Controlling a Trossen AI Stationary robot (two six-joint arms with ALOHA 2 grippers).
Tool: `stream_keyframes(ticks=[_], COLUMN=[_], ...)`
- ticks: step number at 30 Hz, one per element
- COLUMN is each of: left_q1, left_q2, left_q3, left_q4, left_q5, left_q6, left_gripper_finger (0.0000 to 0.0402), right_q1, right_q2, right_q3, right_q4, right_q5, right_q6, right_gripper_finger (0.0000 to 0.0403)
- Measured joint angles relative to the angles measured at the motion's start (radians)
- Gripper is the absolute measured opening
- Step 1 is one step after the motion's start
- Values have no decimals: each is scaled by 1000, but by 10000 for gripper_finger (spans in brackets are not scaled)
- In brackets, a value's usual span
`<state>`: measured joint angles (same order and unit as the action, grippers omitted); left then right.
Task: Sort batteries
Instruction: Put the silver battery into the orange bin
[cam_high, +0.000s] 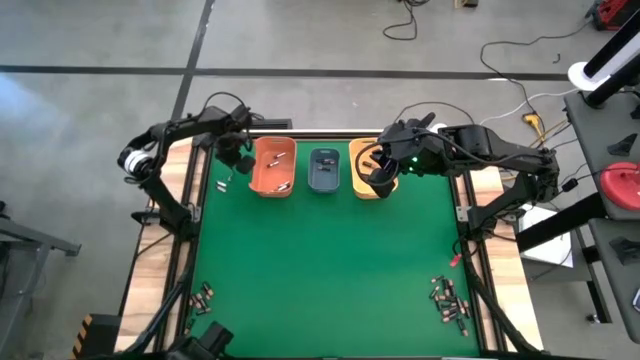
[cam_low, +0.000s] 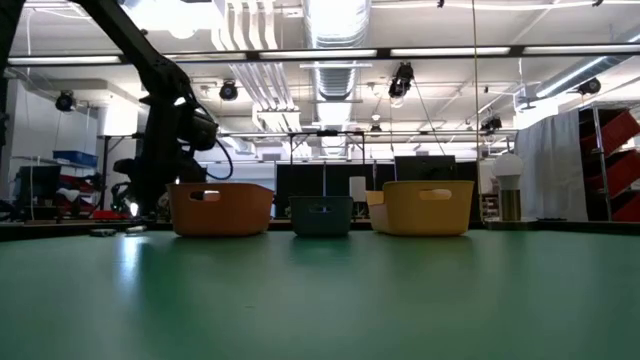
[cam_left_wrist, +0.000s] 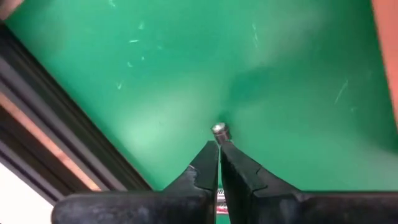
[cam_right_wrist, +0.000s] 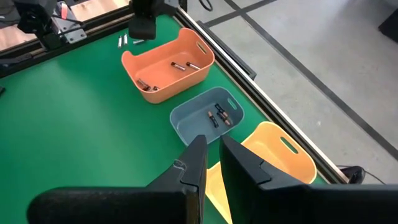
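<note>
Your left claw (cam_left_wrist: 218, 147) is pinched shut on a tiny battery (cam_left_wrist: 220, 130) beside the orange bin (cam_high: 273, 166) – ready to drop in – while your right claw (cam_right_wrist: 212, 146), nearly shut and empty, hangs over the yellow bin (cam_high: 366, 171).

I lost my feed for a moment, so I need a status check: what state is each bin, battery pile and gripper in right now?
Orange bin: upright, several batteries inside.
Blue-grey bin: upright, a few batteries inside.
Yellow bin: upright, contents hidden.
Loose batteries: lying unsorted on the mat.
Left gripper: shut on a battery.
Right gripper: over yellow bin, nearly closed, empty.
</note>
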<state>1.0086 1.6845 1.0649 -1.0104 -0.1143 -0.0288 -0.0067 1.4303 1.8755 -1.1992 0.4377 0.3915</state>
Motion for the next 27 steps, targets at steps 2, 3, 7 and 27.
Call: stream_keyframes(ticks=[2,3,7,27], left_q1=[0,0,0,-9], left_q2=[-9,-12,-12,1], left_q3=[0,0,0,-67], left_q4=[-1,-2,-13,56], left_q5=[0,1,7,29], left_q6=[-5,-7,-61,-264], left_gripper_finger=[1,1,1,81], right_q1=[0,0,0,0], right_q2=[0,0,0,0], right_q3=[0,0,0,0], right_q4=[0,0,0,0], right_q5=[0,0,0,0], right_q6=[-1,-2,-1,-2], right_gripper_finger=[38,38,38,38])
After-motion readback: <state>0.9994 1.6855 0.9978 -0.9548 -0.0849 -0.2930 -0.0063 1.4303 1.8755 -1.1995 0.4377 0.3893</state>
